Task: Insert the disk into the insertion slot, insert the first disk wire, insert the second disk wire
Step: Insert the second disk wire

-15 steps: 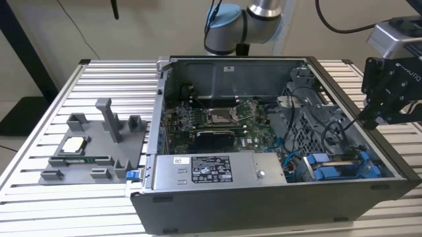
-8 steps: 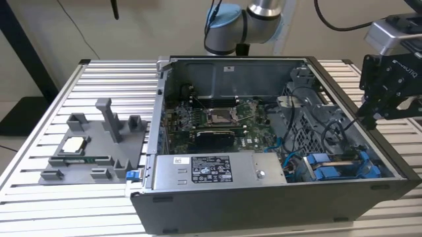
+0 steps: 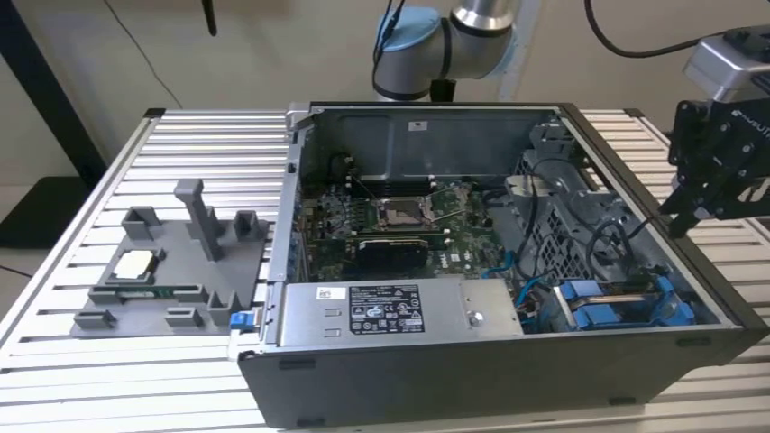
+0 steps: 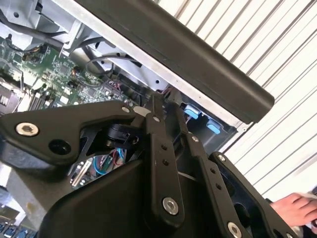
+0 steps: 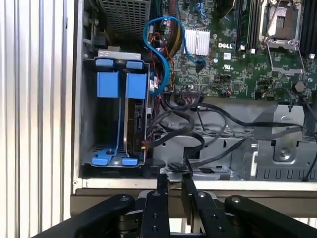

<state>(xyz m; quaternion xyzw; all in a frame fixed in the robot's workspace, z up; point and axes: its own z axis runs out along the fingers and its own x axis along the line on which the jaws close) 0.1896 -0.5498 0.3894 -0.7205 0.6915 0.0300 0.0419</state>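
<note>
In the exterior view the open computer case [image 3: 481, 383] is lying on a slatted table [image 3: 72, 379]. The gripper [image 3: 681, 218] is hanging just outside the case wall at the exterior view's right. The disk [image 3: 614, 311], in its blue carrier, is sitting on edge in the case's lower right corner, near the power supply [image 3: 385, 311]. In the second wrist view the gripper [image 4: 163, 106] is pointing over the case rim [image 4: 198, 59]. Its jaws are standing close together with only a narrow gap, gripping what looks like a black cable. A person's hand [image 4: 296, 207] is resting over the slats outside the case. In the first wrist view the disk [image 5: 136, 116] is standing in the drive cage [image 5: 85, 99] beside a second blue carrier [image 5: 108, 84] and appears seated. Loose black cables [image 5: 198, 141] are trailing just beside it, between the cage and the gripper [image 5: 173, 179]. I cannot tell whether any cable is plugged in. Judging from this, wire work is in hand. It calls for gripping a connector by its body, squaring it to the disk's port, pushing straight, and avoiding the blue cable [image 5: 153, 44].
</note>
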